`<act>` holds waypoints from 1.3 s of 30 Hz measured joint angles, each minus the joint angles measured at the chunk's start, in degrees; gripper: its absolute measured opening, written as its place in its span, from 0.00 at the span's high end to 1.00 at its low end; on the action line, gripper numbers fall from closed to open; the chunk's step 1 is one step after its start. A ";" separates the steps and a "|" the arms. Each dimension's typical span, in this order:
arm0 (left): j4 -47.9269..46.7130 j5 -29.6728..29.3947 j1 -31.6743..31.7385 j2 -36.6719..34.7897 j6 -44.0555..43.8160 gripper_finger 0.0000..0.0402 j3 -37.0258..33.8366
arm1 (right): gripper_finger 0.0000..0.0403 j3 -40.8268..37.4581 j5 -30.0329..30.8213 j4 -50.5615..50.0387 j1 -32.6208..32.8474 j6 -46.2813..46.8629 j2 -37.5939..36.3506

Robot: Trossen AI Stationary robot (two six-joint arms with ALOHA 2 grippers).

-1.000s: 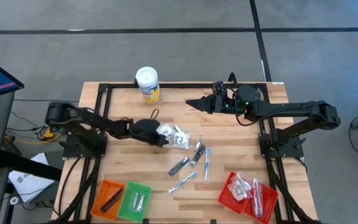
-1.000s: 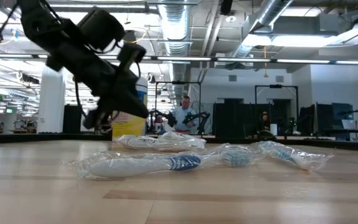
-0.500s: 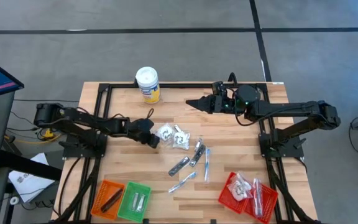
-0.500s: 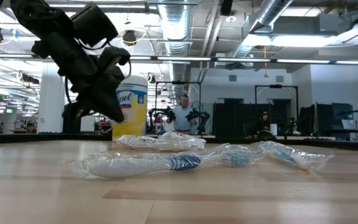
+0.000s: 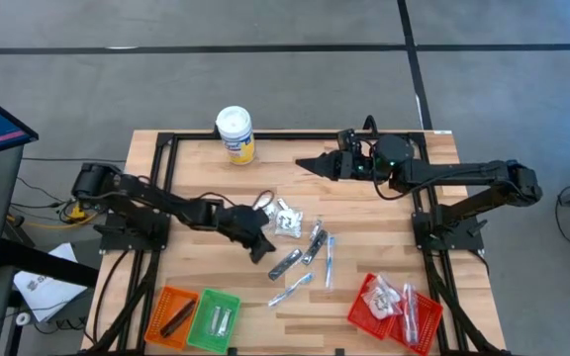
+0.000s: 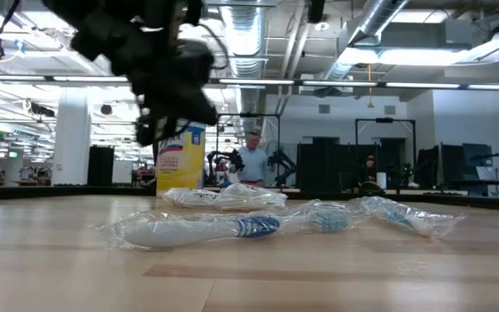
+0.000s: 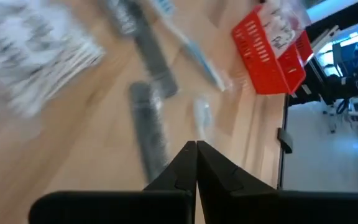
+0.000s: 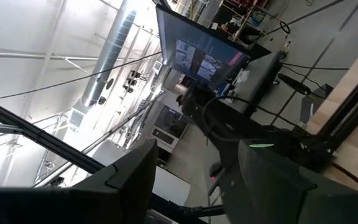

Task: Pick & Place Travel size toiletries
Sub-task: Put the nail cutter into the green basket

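Note:
The travel size toiletries lie loose mid-table: white sachets [image 5: 284,218] and slim silvery wrapped sticks [image 5: 286,263], [image 5: 315,242], [image 5: 291,289]. My left gripper [image 5: 261,253] hovers above the wood just left of the sticks, slanting down, fingers shut [image 7: 196,145] with nothing between them. A dark stick [image 7: 149,130] lies on the table beyond its tips. My right gripper [image 5: 305,163] stays raised at the far side, open [image 8: 197,186], tilted up toward the room.
An orange basket [image 5: 171,314] and a green one [image 5: 216,318] sit at the near left, and a red basket [image 5: 396,309] with toiletries at the near right. A yellow white-lidded canister [image 5: 236,133] stands at the far edge. People stand in the room behind [image 6: 251,160].
My left gripper, shut throughout, has drawn back from the white sachets toward the left. It has then swung toward the near edge and right, rising and rolling, and now stands beside the silvery sticks. The toiletries lie where they were.

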 joint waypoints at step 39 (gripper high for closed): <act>-12.83 -0.63 -3.83 8.78 14.77 1.00 7.25 | 0.46 -0.05 -18.02 -37.03 13.02 -15.61 3.49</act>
